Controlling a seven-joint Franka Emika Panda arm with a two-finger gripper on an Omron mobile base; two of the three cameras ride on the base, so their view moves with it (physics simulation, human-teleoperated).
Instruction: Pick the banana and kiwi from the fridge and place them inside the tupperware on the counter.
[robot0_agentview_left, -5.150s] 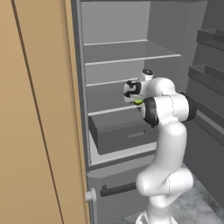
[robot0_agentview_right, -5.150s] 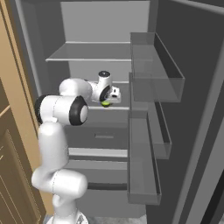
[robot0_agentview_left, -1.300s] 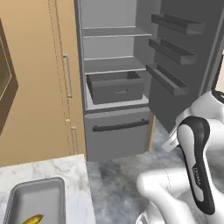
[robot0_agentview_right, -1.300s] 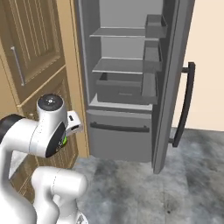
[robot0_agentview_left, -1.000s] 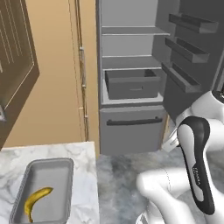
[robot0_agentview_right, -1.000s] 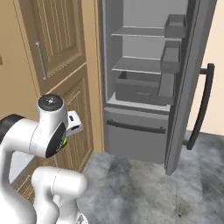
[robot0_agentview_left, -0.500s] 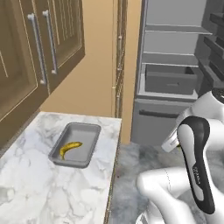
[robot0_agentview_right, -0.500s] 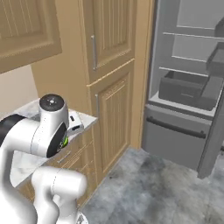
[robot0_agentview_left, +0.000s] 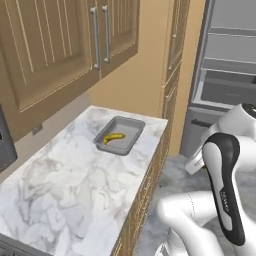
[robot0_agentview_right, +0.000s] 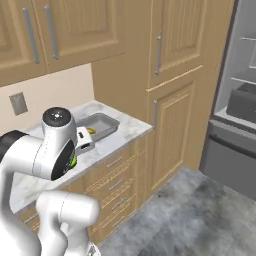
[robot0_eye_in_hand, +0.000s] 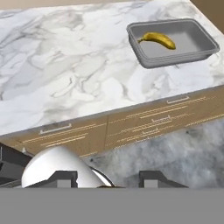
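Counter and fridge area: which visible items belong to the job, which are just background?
Job:
- banana, lying in the tupperware
- counter
- fridge, standing open
- gripper, with something lime green just below it, likely the kiwi

Background:
- wall cupboards
- tall wooden cabinet
- wall outlet

Tan wall cupboards (robot0_agentview_left: 65, 45) (silver handles), grey floor (robot0_agentview_right: 200, 220)
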